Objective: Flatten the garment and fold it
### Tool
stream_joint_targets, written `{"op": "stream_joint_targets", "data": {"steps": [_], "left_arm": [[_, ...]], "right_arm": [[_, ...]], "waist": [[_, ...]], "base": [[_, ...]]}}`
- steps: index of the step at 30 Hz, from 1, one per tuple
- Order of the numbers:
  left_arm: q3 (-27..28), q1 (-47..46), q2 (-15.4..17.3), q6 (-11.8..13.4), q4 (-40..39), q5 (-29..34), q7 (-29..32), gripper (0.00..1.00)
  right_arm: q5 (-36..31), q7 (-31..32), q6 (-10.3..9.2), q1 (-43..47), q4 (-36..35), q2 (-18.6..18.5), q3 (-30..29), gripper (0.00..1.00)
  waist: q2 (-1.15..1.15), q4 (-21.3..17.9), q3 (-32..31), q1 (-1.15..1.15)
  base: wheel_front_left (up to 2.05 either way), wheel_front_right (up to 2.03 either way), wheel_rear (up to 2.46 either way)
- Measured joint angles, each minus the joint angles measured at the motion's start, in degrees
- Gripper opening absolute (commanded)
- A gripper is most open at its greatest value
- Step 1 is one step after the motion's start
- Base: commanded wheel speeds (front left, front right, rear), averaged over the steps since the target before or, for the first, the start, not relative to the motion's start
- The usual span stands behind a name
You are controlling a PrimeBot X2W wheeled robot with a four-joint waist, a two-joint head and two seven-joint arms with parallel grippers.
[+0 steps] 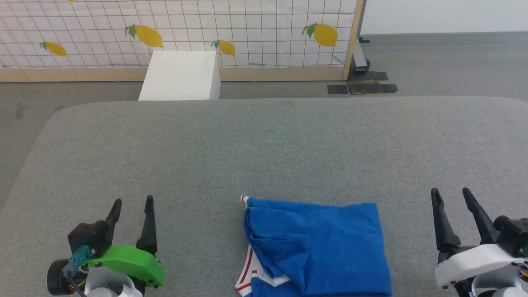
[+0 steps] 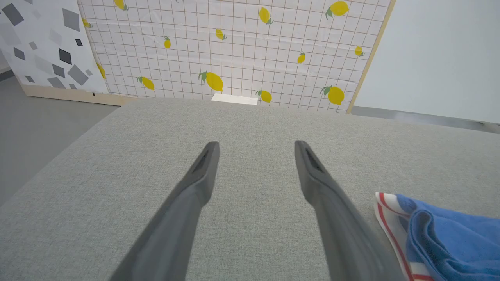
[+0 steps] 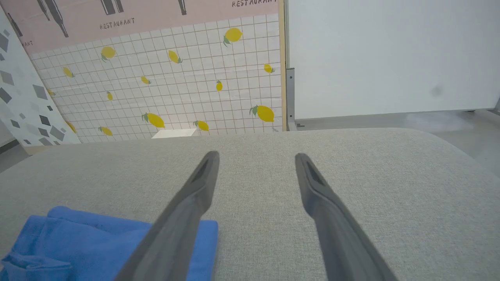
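The jersey lies folded into a rough blue rectangle at the near edge of the grey table (striped trim pokes out on its left side), between the two grippers and touching neither. The left gripper and the right gripper each hover over the table with fingers apart, gripping nothing.

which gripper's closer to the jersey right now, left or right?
Right. The right gripper sits just off the right edge of the garment, jaws open, not touching it. The left gripper is beyond the left edge across a wider gap, also open.
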Motion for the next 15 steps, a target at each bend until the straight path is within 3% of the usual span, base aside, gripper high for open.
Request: {"op": "stream_joint_targets", "data": {"steps": [15], "left_arm": [[-0.1, 0.0, 0.5, 0.1, -0.9, -0.5, 0.7, 1.00]], "right_arm": [[-0.2, 2.8, 0.00, 0.4, -1.0, 0.1, -0.7, 1.00]], "waist": [[0.00, 0.2, 0.0, 0.00]], "base": [[0.00, 0.00, 0.00]]}}
